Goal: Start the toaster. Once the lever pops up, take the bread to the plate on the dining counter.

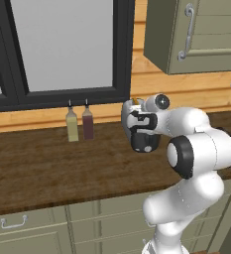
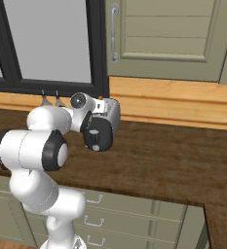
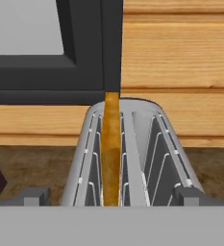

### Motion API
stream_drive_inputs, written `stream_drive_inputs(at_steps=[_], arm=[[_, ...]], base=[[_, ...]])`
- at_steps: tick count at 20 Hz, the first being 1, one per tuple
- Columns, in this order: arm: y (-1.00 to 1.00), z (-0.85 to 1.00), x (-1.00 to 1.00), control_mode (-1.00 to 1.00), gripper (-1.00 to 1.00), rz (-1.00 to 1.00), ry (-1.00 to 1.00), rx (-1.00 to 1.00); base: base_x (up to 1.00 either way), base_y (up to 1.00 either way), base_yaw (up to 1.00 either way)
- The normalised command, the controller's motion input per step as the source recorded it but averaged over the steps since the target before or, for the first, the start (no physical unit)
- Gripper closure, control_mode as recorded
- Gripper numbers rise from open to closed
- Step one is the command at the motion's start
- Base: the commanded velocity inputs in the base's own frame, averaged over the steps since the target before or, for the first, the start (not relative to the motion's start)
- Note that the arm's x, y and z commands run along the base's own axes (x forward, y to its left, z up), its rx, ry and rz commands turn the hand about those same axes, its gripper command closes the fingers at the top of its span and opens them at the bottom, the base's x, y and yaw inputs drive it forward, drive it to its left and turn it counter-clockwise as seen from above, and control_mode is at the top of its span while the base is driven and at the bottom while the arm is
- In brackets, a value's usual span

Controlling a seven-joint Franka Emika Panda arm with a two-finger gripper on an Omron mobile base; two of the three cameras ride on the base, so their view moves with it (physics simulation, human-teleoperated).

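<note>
Hovering over the toaster [image 3: 132, 158], gripper [image 3: 111, 196] spread wide, bread [image 3: 112, 149] standing just ahead between the fingertips; probably needing to descend and pinch it.

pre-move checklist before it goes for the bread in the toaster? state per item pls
1. Bread seated in toaster: ok, it stands on edge in the left slot as the hand view shows it, top edge poking just above the rim.
2. Other slot free: ok, only wire guides visible.
3. Gripper open: ok, fingertips sit wide apart, flanking the toaster body.
4. Gripper lined up on the bread: ok, the slice is near centre between the tips in the hand view.
5. Lever up or down: cannot tell, the lever is not clear enough on the toaster's front.
6. Bottles out of the way: ok, they stand well to the side on the worktop.
</note>
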Motion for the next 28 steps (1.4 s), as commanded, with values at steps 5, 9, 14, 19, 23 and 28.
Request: stream_drive_inputs(at_steps=[5, 9, 14, 19, 23, 28], arm=[[0.0, 0.0, 0.18, -1.0, -1.0, 0.0, 0.0, 0.0], [0.0, -0.04, 0.14, -1.0, -1.0, 0.0, 0.0, 0.0], [0.0, -0.08, 0.07, -1.0, -1.0, 0.0, 0.0, 0.0], [0.0, -0.1, 0.05, -1.0, -1.0, 0.0, 0.0, 0.0], [0.0, -0.09, 0.08, -1.0, -1.0, 0.0, 0.0, 0.0], [0.0, 0.0, 0.13, -1.0, -1.0, 0.0, 0.0, 0.0]], base=[[0.0, 0.0, 0.0], [0.0, 0.0, 0.0], [0.0, 0.0, 0.0], [0.0, 0.0, 0.0], [0.0, 0.0, 0.0], [0.0, 0.0, 0.0]])
